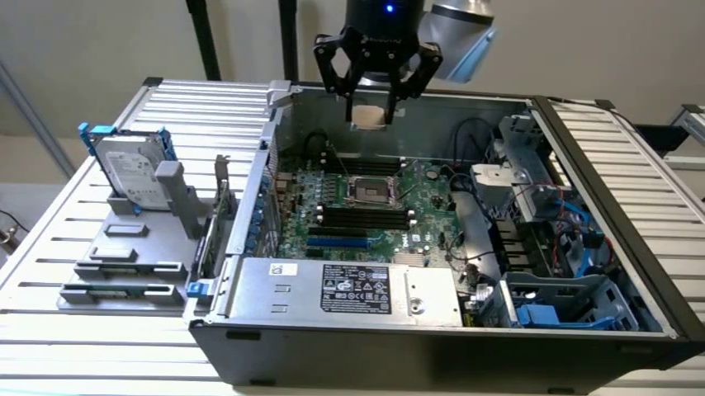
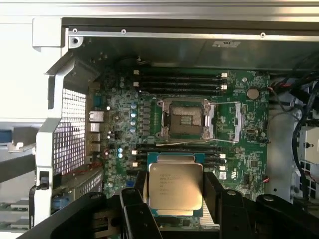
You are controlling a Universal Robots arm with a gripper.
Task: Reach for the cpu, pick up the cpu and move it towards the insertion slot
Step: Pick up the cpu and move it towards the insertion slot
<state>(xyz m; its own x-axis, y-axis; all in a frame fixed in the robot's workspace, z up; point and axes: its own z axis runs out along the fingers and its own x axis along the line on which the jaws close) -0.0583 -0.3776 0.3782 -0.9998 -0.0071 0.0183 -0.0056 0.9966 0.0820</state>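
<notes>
We are holding the chip (image 2: 175, 188) between the fingers (image 2: 215, 191) of the gripper (image 1: 372, 106), which are closing on two opposite edges of it, above the open computer case (image 1: 617, 157), near the case's far wall in the exterior view. We are judging the chip to be light, stiff and thin, with a smooth metal top that could be slipping under a loose pinch, and a delicate underside that we are not wanting to touch; the edges, where the fingers are resting now, are looking like the right place to take it. Below and just ahead in the wrist view, the socket (image 2: 184, 117) is lying on the green circuit board (image 2: 251, 124), its silver frame open and its dark centre uncovered, well apart from the chip. Black memory slots (image 2: 177, 79) are running alongside the socket on both sides, and a coin battery (image 2: 253, 93) is sitting near one corner of the board. Toward the exterior view's right, loose cables (image 1: 573, 231) and a blue drive bracket (image 1: 540, 315) are crowding the case; toward its left, outside the case, a hard drive (image 1: 130, 169) is standing upright in a grey holder (image 1: 127, 264). Nothing is blocking the way between chip and socket, as far as we are seeing.
</notes>
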